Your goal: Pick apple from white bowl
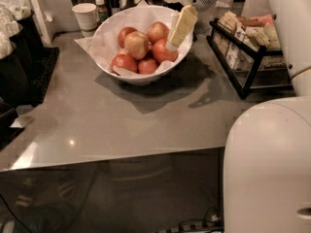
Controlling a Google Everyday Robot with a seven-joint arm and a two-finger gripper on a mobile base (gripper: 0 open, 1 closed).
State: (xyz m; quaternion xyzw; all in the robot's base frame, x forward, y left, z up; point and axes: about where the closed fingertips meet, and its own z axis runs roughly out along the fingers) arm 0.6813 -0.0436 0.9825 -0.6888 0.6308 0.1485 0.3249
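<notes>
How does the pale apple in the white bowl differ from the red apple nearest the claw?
Colour: the pale apple is yellowish-tan with a blush; the red apple is deep red all over. Place: the pale apple sits atop the pile's middle; the red apple lies at the right, beside the claw, which hangs over that side. Both rest in the white bowl.
</notes>
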